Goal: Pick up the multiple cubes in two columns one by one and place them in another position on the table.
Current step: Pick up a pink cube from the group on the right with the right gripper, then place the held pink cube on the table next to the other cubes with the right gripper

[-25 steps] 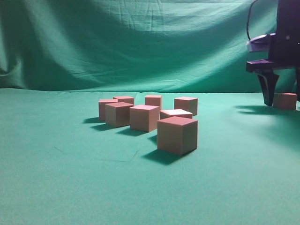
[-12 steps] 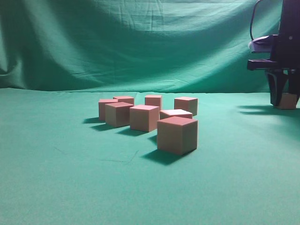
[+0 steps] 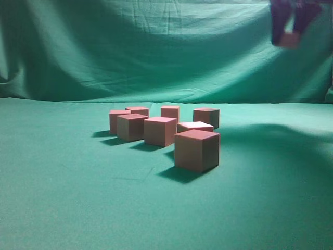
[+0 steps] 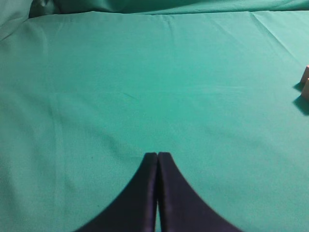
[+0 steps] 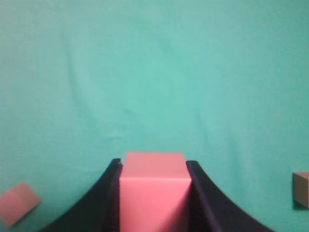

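Held cube: sitting square between the right gripper jaws, no long axis, high above the bench.
Left gripper: clenched, empty.
Cube cluster: 8, resting mid-bench.
Backdrop: green drape.

a draped green cloth backdrop fills the upper half of the exterior frame, hanging in soft folds with fine creases near the top centre. it is darker at the upper left and along the far left edge, paler through the middle band. along its foot at mid-frame it meets a level stretch of the same green. a broad soft shadow spreads across the right of the frame.
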### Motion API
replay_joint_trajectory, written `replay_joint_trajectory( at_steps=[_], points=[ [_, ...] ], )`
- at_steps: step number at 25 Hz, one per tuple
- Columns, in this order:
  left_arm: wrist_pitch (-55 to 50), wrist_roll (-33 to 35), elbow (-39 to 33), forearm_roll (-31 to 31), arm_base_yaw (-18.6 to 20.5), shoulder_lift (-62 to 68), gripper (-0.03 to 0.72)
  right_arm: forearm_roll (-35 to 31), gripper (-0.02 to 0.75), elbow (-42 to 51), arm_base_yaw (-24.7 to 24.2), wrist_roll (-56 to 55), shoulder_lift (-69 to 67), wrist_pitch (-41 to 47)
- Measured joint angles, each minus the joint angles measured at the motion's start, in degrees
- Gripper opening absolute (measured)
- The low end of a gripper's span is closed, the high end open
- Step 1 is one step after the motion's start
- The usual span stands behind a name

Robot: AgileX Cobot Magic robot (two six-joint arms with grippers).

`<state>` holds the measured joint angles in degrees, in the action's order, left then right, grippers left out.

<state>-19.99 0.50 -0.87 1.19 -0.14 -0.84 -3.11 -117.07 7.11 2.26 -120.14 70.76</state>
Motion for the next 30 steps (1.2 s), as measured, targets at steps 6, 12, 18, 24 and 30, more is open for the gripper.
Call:
replay_joint_trajectory(
  at_steps=[6, 12, 18, 24, 30],
  points=[
    [0.0, 0.0, 0.0, 0.0, 0.0, 0.0, 0.0, -0.53, 0.252, 0.72, 10.16, -0.48, 11.13, 0.48],
    [0.0, 0.0, 0.0, 0.0, 0.0, 0.0, 0.0, -0.86, 0.252, 10.89, 24.5, 3.71, 19.45, 0.7],
    [0.0, 0.0, 0.0, 0.0, 0.0, 0.0, 0.0, -1.08, 0.252, 23.21, 37.53, 8.43, 20.86, 0.79],
    [0.0, 0.0, 0.0, 0.0, 0.0, 0.0, 0.0, -1.08, 0.252, 28.81, 47.51, 12.98, 20.86, 0.57],
    [0.0, 0.0, 0.0, 0.0, 0.0, 0.0, 0.0, -1.27, 0.252, 29.02, 50.68, 19.18, 19.26, 0.29]
  ],
)
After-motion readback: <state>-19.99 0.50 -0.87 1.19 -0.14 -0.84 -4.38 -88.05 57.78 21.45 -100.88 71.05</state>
